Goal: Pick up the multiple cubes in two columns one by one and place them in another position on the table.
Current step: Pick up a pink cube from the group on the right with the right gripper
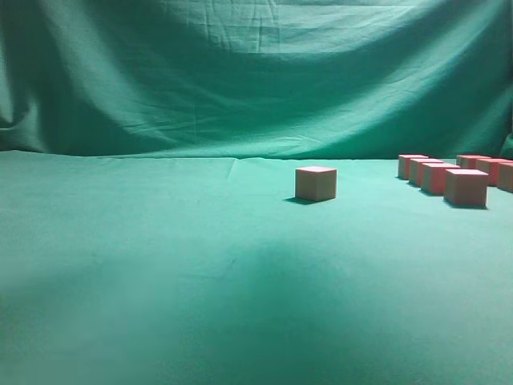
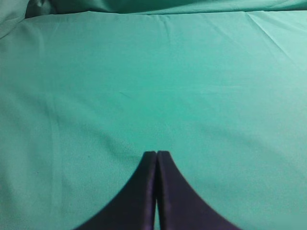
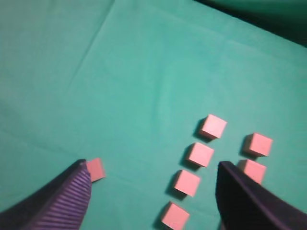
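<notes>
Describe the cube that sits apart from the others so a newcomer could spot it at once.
Start with the green table in front of the hanging cloth backdrop. On the right stand two columns of cubes. The lone cube sits left of them near the middle, touching nothing, with bare cloth all round it.

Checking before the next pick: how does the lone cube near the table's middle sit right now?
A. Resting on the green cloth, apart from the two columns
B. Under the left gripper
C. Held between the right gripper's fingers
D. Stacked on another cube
A: the lone cube rests on the table, clear of the columns, with no gripper on it in the exterior view.
</notes>
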Action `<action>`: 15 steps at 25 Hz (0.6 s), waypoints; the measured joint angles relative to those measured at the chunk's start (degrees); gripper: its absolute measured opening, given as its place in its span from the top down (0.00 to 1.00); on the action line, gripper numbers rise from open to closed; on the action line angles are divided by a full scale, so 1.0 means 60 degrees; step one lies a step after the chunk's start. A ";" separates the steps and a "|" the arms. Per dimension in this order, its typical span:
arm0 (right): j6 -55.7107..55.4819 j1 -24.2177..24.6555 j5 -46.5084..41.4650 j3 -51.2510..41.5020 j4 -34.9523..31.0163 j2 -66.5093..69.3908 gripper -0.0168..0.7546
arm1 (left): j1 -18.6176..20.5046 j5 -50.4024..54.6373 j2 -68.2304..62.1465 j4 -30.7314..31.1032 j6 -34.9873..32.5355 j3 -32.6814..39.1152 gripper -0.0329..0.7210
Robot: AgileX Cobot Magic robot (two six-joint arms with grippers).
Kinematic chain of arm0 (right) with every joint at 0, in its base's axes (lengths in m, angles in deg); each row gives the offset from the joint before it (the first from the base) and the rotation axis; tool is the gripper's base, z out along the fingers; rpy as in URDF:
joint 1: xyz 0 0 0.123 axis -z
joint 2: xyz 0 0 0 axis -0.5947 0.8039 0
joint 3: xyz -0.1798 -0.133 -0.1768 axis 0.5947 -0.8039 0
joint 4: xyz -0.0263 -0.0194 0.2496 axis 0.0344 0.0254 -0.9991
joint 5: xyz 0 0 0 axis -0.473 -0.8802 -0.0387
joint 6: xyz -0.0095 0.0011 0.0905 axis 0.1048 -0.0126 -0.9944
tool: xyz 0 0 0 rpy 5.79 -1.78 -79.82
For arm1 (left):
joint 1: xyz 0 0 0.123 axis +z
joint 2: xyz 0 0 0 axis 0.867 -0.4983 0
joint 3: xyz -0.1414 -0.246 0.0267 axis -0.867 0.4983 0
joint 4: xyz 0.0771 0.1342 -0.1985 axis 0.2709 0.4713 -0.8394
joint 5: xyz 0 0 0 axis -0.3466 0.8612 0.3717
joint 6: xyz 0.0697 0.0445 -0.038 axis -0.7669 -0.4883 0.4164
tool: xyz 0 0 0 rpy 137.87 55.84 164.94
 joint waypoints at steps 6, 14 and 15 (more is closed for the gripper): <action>-0.0314 0.1327 -0.0040 -0.2831 0.0122 -0.1737 0.28 | 0.0000 0.0000 0.0000 0.0000 0.0000 0.0000 0.96; -0.0422 0.2529 0.0592 -0.6693 0.0122 -0.2579 0.28 | 0.0000 0.0000 0.0000 0.0000 0.0000 0.0000 0.96; -0.0422 0.2602 0.0971 -0.7165 0.0106 -0.2579 0.28 | 0.0000 0.0000 0.0000 0.0000 0.0000 0.0000 0.96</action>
